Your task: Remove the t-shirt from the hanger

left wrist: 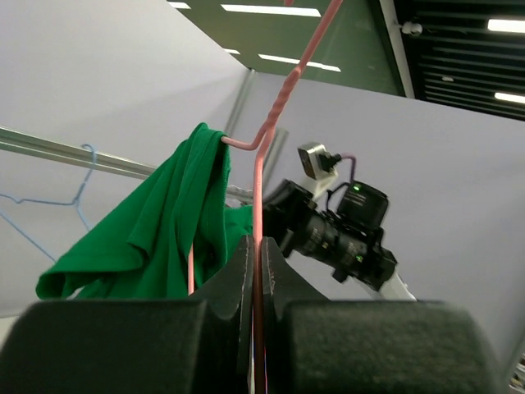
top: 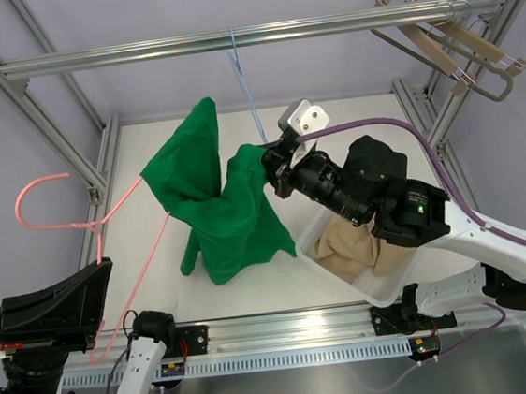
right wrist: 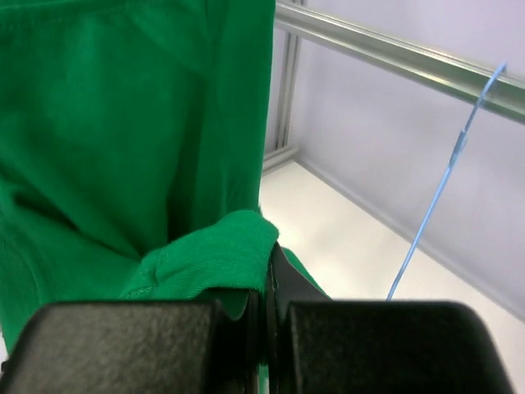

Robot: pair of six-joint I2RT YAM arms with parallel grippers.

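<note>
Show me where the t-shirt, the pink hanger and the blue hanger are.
t-shirt (top: 221, 201), top view, middle of the cloth
pink hanger (left wrist: 257, 197), left wrist view, upright wire
blue hanger (right wrist: 440, 185), right wrist view, slanted wire

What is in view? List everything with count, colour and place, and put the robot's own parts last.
t-shirt: one, green, draped over the pink hanger above the table
pink hanger: one, pink wire, left of centre
blue hanger: one, blue wire, hanging from the rail
wooden hangers: several, tan, top right on the frame
bin: one, white, right near side
cloth: one heap, beige, in the bin
rail: one, silver, across the back
table: one, white
left hand: black, shut on the pink hanger
right hand: black, shut on the t-shirt
</note>
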